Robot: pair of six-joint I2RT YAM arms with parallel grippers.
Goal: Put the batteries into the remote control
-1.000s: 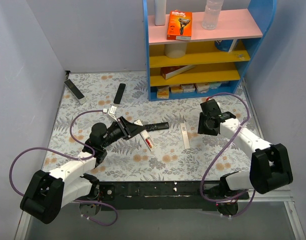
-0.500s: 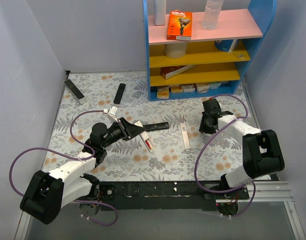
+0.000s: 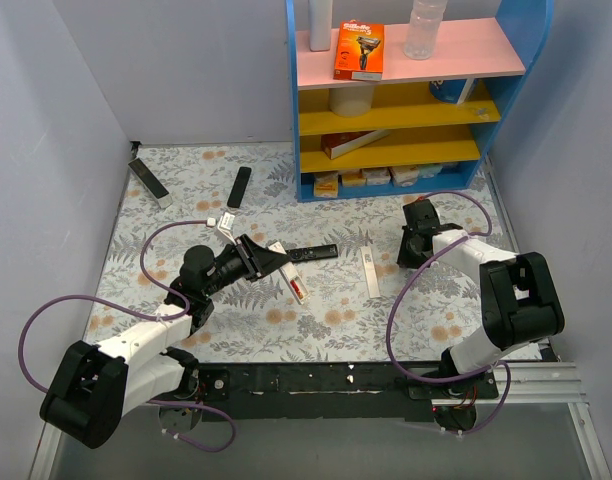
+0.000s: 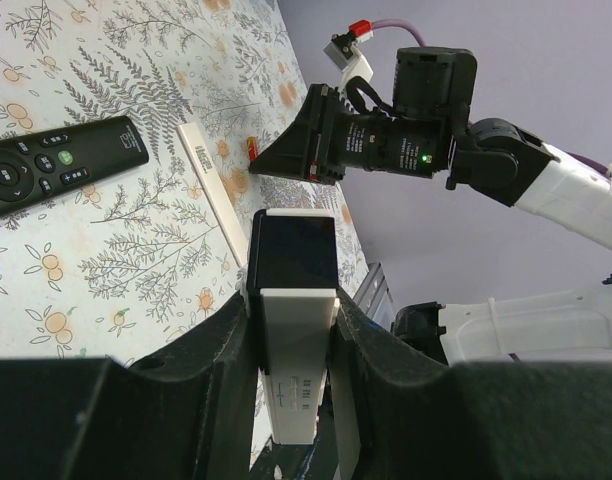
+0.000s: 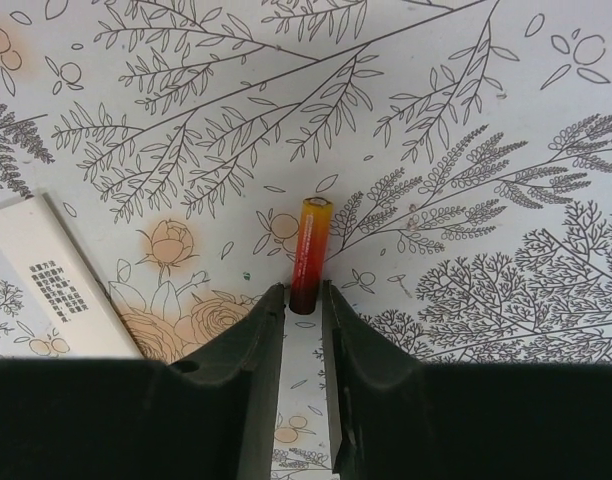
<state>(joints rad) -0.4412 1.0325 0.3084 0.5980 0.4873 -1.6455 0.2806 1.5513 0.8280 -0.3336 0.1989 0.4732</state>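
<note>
1. On the worktop (image 5: 486,120), one red battery (image 5: 310,240) lay, its near end between the tips of my right claw (image 5: 304,300), narrowed to a slit; whether it gripped, I couldn't tell.
2. My left claw (image 4: 292,300) clamped the white remote (image 4: 296,340).

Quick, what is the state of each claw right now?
Left claw: closed, holding the white remote.
Right claw: closed on one end of a red battery lying on the table.

1. Tablecloth (image 5: 466,120): white, printed with grey fern sprigs and pale orange flowers.
2. Battery (image 5: 308,255): red, fading to orange-yellow at its far tip.
3. Remote control (image 4: 291,330): white, with a pale open bay.
4. Back cover (image 5: 56,280): white with grey print.
5. Black remote (image 4: 56,170): pale buttons, one green.
6. Shelf (image 3: 292,100): blue frame, pink and yellow boards.
</note>
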